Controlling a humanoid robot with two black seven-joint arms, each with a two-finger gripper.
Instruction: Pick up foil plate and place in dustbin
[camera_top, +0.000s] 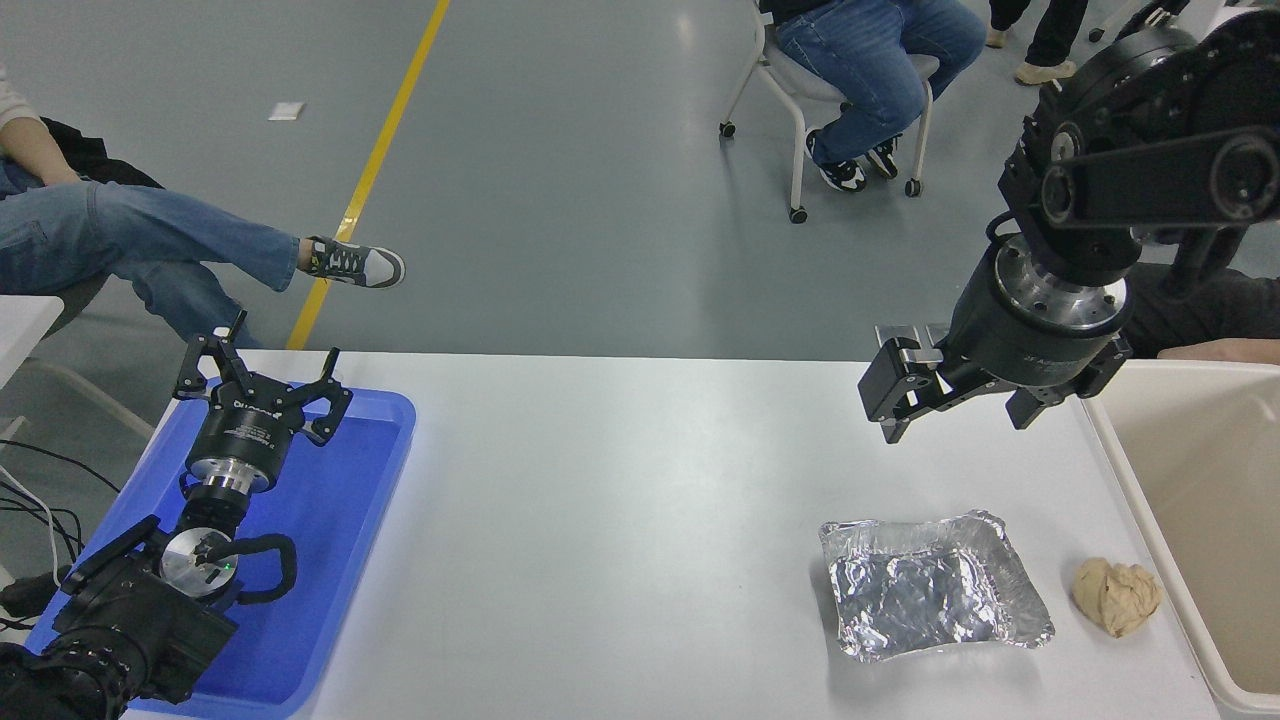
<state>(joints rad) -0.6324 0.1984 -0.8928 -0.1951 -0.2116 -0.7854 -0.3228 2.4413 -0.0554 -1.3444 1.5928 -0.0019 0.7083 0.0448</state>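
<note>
The foil plate (930, 590) is a crinkled silver tray lying flat on the white table (620, 500), near its front right. The cream-beige dustbin (1210, 500) stands at the table's right edge, only partly in view. My right gripper (955, 410) hangs open and empty above the table, behind and above the foil plate and to the left of the dustbin. My left gripper (262, 365) is open and parked over the blue tray at the lower left.
A small tan crumpled paper ball (1117, 595) lies between the foil plate and the dustbin. A shallow blue tray (370, 480) sits at the table's left. People sit beyond the far edge, and a hand (1225, 350) rests behind the dustbin.
</note>
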